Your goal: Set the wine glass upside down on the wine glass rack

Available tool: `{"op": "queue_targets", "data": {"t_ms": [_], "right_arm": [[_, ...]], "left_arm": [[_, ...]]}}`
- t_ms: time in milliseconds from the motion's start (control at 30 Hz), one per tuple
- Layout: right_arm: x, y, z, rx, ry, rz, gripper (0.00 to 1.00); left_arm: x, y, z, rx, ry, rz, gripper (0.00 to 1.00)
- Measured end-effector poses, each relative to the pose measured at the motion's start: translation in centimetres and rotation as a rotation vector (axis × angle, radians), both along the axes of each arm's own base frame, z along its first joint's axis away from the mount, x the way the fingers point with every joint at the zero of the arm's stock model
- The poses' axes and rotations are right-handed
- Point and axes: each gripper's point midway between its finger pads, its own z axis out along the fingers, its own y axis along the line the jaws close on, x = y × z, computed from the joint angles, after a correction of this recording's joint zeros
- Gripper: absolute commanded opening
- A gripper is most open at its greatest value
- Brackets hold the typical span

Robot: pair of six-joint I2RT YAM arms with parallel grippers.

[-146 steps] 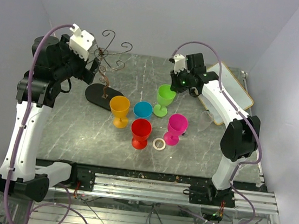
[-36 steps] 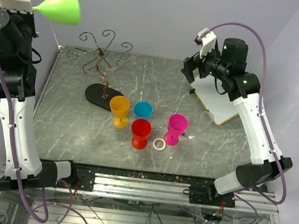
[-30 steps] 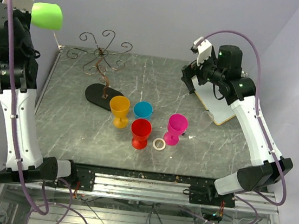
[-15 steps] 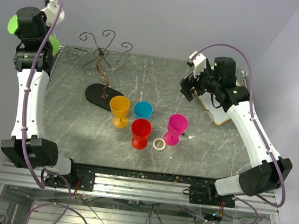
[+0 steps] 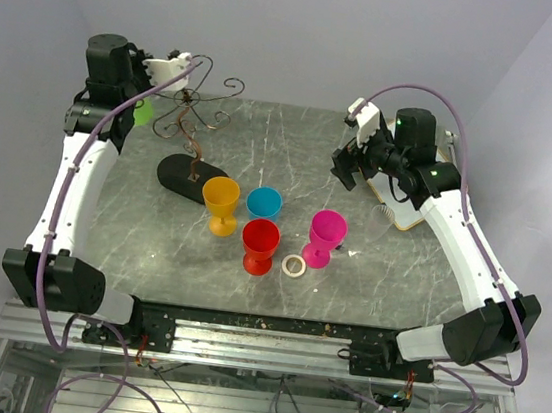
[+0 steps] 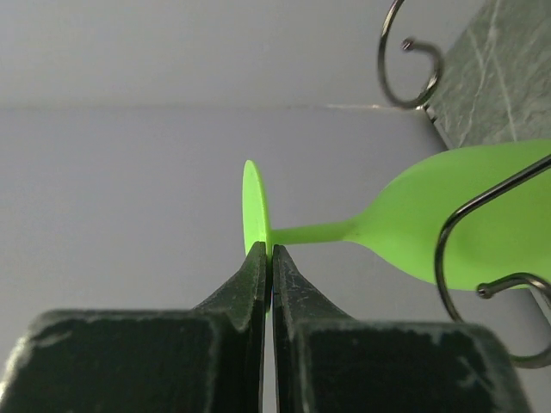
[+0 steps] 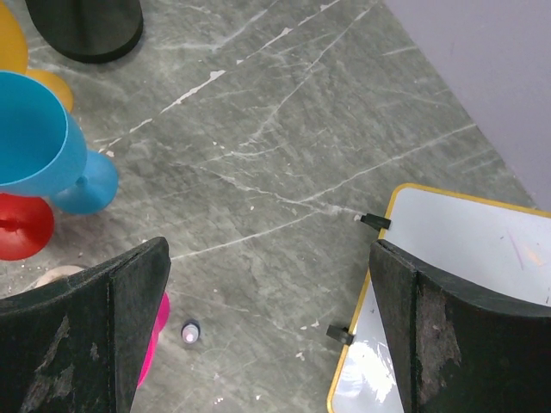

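Note:
My left gripper [image 6: 269, 251] is shut on the edge of the thin round foot of a lime-green wine glass [image 6: 465, 215]. The glass's stem and bowl stretch out to the right. Curled dark wire arms of the wine glass rack [image 6: 448, 258] cross in front of the bowl, and I cannot tell whether they touch it. From above, only part of the green wine glass [image 5: 142, 113] shows, left of the wine glass rack [image 5: 193, 106]. The rack stands on its black oval base [image 5: 191, 174]. My right gripper [image 7: 269, 258] hangs open and empty over the table's right half.
Orange [image 5: 220, 200], blue [image 5: 263, 202], red [image 5: 260, 240] and pink [image 5: 326, 233] glasses stand upright mid-table. A pale ring [image 5: 294, 265] lies beside the pink one. A yellow-edged white board [image 5: 413, 198] lies at the right, under my right arm.
My left arm has swung across from the left to the rack's curled arms, carrying the green glass. The right arm has risen away from the table.

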Motion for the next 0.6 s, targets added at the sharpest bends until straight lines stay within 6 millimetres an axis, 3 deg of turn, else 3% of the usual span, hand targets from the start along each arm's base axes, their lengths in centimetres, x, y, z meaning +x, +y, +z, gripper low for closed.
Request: {"op": "queue_targets", "data": {"t_ms": [333,600], "right_arm": [[-0.2,0.2,-0.5,0.0,0.011,0.015,1.0],[-0.3,0.3,-0.5,0.004,0.012,0.021,1.0]], "left_arm": [[0.7,-4.7,0.0,0.073,0.053,-0.194,0.07],[2.0,-7.0,-1.9,0.103,0.109,-0.267,0.07]]}}
